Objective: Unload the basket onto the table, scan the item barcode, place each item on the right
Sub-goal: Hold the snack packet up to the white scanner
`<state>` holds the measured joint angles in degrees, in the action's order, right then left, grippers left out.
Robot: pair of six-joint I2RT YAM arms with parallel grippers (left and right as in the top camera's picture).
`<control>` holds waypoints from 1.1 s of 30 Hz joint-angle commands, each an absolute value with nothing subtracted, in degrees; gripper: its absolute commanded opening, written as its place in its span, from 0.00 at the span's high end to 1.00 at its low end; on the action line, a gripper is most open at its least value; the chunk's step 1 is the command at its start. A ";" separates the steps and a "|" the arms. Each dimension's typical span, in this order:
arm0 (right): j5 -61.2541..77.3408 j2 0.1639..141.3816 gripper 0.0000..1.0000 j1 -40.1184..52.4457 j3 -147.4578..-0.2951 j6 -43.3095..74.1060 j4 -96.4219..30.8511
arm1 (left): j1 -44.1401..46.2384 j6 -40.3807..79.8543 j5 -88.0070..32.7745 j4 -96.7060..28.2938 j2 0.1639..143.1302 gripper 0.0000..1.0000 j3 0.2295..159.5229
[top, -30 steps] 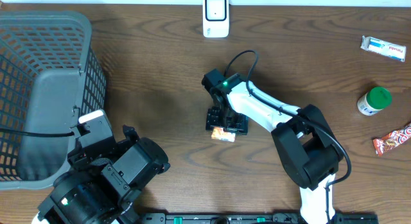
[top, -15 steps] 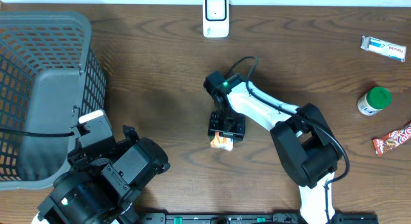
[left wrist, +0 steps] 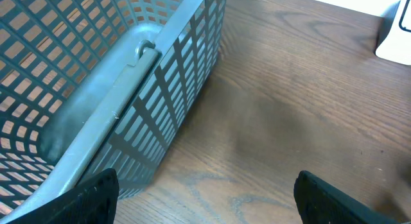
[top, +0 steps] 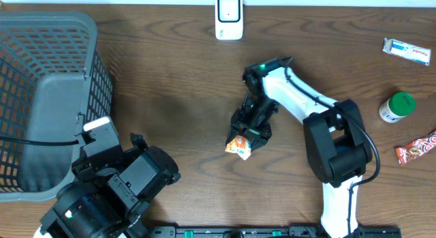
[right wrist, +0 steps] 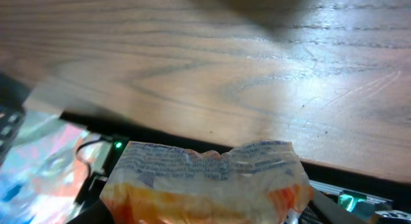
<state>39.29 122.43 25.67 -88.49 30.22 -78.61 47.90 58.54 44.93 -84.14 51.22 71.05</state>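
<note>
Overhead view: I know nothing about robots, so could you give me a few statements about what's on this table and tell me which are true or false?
1. The right gripper holds an orange-and-white crinkled snack packet. True.
2. The grey plastic mesh basket stands beside the right gripper. False: it stands across the table, by the left gripper.
3. The small white scanner box stands at the far edge of the wooden table. True.
4. The white bottle has a red cap. False: the cap is green.
5. The left gripper clamps a packet. False: it is open and empty.
</note>
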 commanded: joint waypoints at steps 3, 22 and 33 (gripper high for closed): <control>42.76 122.54 0.42 23.62 -89.47 27.11 -78.72 | 47.92 59.22 45.47 -84.40 51.22 0.15 71.02; 41.15 122.54 0.39 23.62 -104.47 25.82 -30.37 | 47.92 59.22 45.47 -84.40 51.22 0.15 71.05; 18.63 124.88 0.40 23.44 -104.53 21.15 -4.99 | 47.92 59.22 45.47 -84.40 51.22 0.15 71.02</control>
<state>28.64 122.80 23.68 -103.74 23.92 -8.14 47.90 58.54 44.95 -84.14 51.22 71.05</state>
